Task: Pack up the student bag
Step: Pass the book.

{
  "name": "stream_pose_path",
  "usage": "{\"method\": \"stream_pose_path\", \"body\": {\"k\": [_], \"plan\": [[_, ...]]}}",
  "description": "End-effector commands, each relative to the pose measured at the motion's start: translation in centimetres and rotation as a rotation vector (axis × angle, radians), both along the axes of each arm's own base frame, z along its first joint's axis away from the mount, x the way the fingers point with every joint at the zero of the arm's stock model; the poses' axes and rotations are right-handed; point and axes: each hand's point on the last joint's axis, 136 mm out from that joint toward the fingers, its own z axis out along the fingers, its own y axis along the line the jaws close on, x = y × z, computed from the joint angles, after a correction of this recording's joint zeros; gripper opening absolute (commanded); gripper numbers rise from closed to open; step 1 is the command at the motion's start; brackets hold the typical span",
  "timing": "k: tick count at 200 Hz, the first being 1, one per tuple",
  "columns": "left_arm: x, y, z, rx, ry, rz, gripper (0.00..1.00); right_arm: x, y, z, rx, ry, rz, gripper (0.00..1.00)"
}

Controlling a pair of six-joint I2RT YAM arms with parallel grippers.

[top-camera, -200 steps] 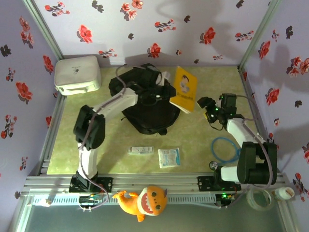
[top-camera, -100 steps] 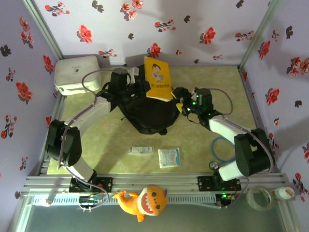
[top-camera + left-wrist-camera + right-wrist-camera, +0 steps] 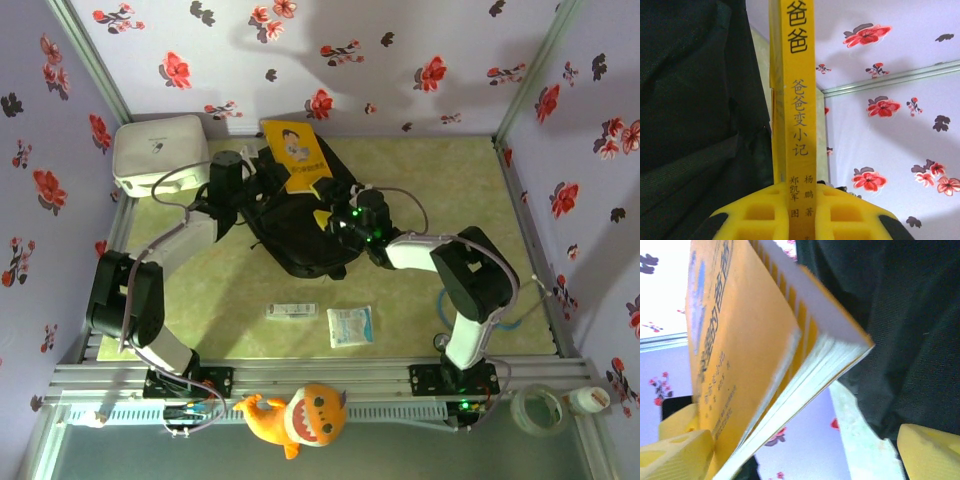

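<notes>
Upper centre of the frame: the left hand [image 3: 802, 212] clenches a yellow book [image 3: 295, 155] by its spine at the black student bag's [image 3: 305, 240] top edge. The right hand [image 3: 328, 214] is released, fingers spread around the book's corner.

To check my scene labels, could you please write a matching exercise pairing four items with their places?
Things: 1 yellow book; 2 white box; 3 orange plush toy; 4 white packet.
Places: A far left corner of the table; B by the near rail; C over the student bag's far end; D on the table, nearer than the bag.
Pairs: 1-C; 2-A; 3-B; 4-D.
</notes>
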Motion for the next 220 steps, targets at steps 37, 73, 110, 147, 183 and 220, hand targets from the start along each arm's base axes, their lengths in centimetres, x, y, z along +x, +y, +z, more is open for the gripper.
{"method": "stream_pose_path", "body": {"k": [37, 73, 110, 147, 183, 220], "plan": [[-0.3, 0.8, 5.6, -0.144, -0.126, 0.048, 0.00, 1.6, 1.1, 4.0, 0.152, -0.057, -0.068, 0.80], [-1.2, 1.1, 6.1, -0.164, -0.121, 0.041, 0.00, 1.8, -0.4, 4.1, 0.161, -0.066, -0.176, 0.54], [-2.4, 1.4, 5.8, -0.145, -0.085, 0.026, 0.02, 1.7, 0.1, 4.8, 0.115, -0.081, -0.175, 0.48], [-2.9, 1.2, 4.6, -0.138, -0.052, 0.007, 0.02, 1.6, 0.4, 5.7, 0.145, -0.105, -0.172, 0.42], [-3.0, 1.1, 4.6, -0.106, -0.074, -0.009, 0.05, 1.1, -0.7, 5.9, 0.156, -0.128, -0.199, 0.24], [-3.7, 1.9, 3.3, 0.067, -0.089, -0.034, 0.30, -0.1, -3.4, 5.9, -0.006, -0.150, -0.224, 0.13]]}}
